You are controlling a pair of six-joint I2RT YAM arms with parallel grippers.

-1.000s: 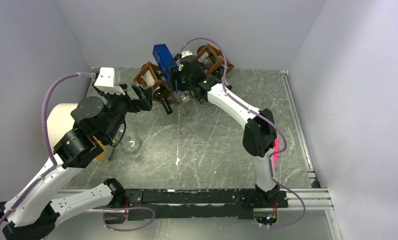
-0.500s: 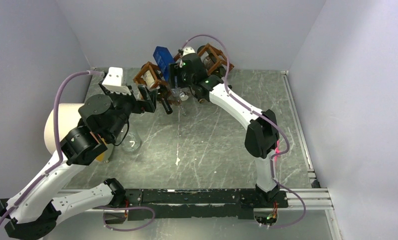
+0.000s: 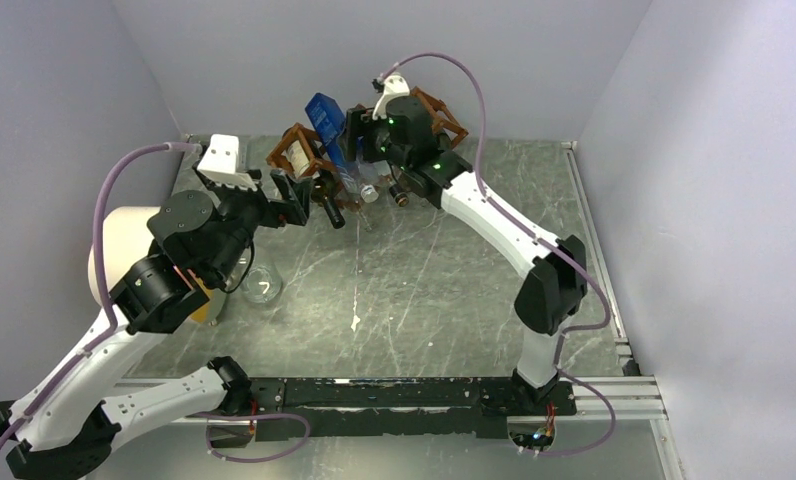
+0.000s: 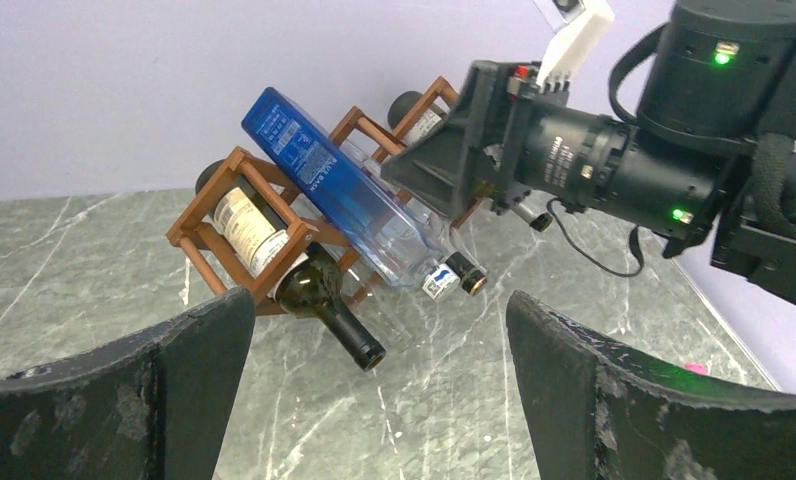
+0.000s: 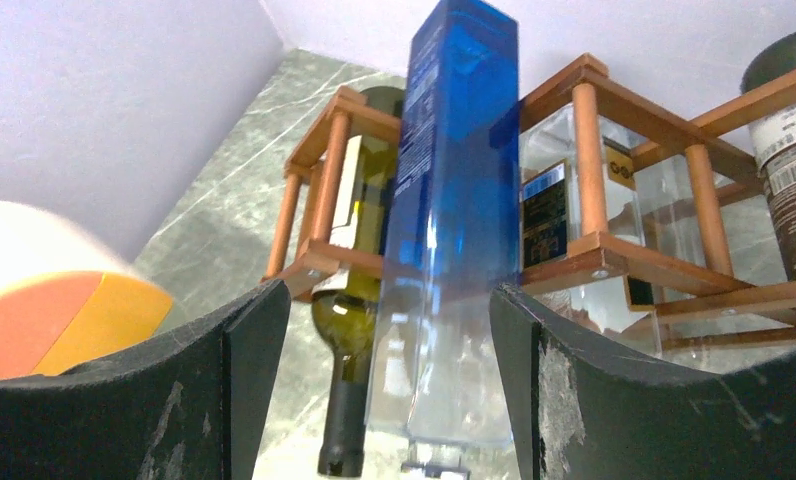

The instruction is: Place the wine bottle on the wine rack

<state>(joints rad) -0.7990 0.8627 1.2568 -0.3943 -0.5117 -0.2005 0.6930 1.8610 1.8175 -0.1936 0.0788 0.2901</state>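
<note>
The wine bottle [image 3: 326, 112], square with a blue upper body and a clear lower body, lies slanted on top of the reddish-brown wine rack [image 3: 296, 150], neck pointing down toward the front. In the right wrist view the wine bottle [image 5: 459, 180] runs between the fingers of my right gripper [image 5: 386, 300], which stands open with a clear gap on the left side. My right gripper [image 3: 354, 145] hovers over the rack [image 5: 634, 255]. My left gripper [image 4: 379, 320] is wide open in front of the rack [image 4: 206, 235], holding nothing; from there the bottle [image 4: 324, 180] rests across the frame.
A dark green bottle [image 4: 319, 300] sits in the left cell, neck sticking out low. A clear square bottle [image 5: 554, 200] and a dark bottle [image 5: 789, 150] fill other cells. A cream roll [image 3: 124, 240] and a glass jar [image 3: 262, 285] stand at the left.
My right gripper's fingers have spread apart off the blue bottle and the arm has lifted back toward the wall. The bottle stays on the rack. The left arm has hardly moved.
</note>
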